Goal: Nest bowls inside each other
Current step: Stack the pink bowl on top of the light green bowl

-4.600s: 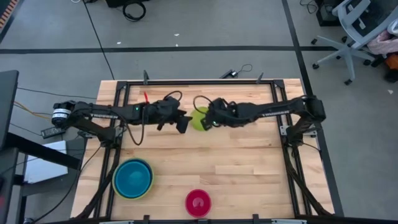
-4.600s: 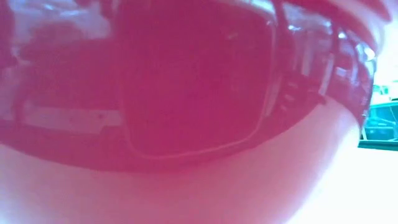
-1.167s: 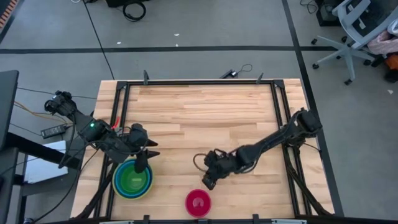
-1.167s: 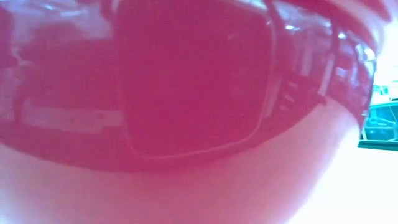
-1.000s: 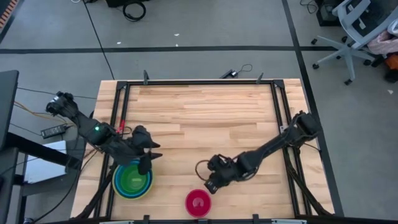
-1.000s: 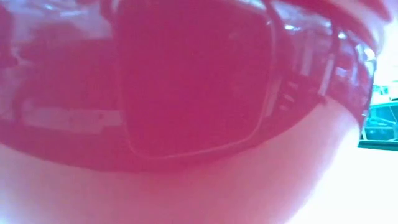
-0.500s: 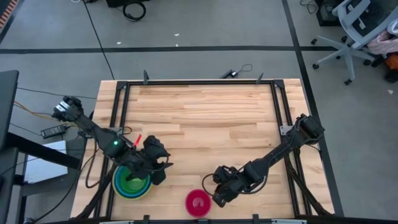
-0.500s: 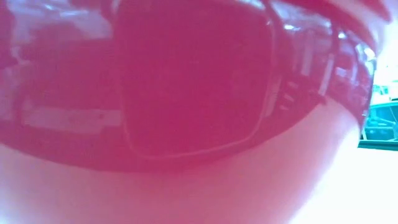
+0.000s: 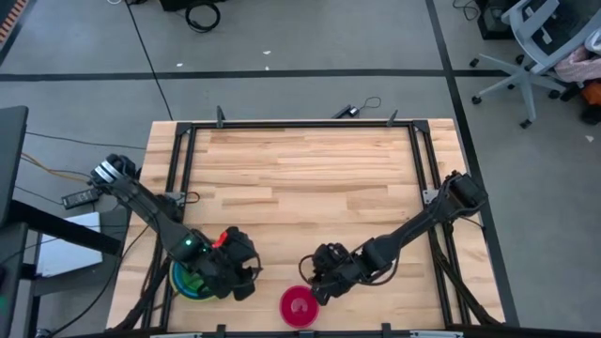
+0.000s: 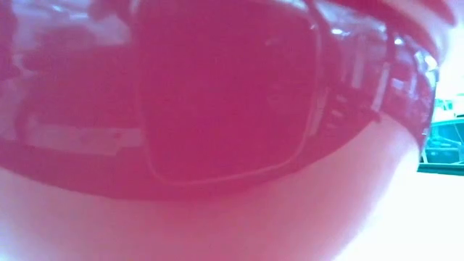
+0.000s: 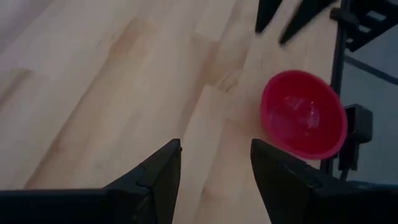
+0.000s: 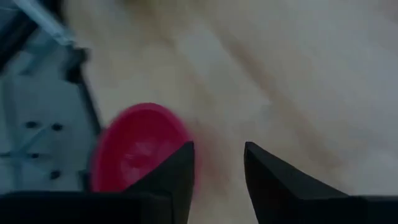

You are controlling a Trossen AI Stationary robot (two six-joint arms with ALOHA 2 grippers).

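Note:
A small magenta-pink bowl [image 9: 299, 305] stands on its base at the table's near edge; it also fills the low view [image 10: 217, 109]. Near the front left corner is a stack of bowls [image 9: 191, 280], green inside blue, mostly hidden under my left arm. My left gripper [image 9: 246, 282] hovers open just right of that stack, over bare wood [image 11: 216, 146], with the pink bowl [image 11: 303, 115] ahead of it. My right gripper [image 9: 315, 284] is open too, just beyond the pink bowl's far right rim; in its wrist view [image 12: 219, 149] the bowl [image 12: 140, 152] lies beside one finger.
The table's black metal frame [image 9: 178, 160] runs along its left, far and right edges. The far half of the wooden top [image 9: 300, 178] is bare. My two grippers stand close together near the front edge, and the right gripper's fingertips [image 11: 280, 15] show in the left wrist view.
My left gripper has come down and moved toward the table's near edge, to the right side of the bowl stack. The stack and the pink bowl have stayed where they were.

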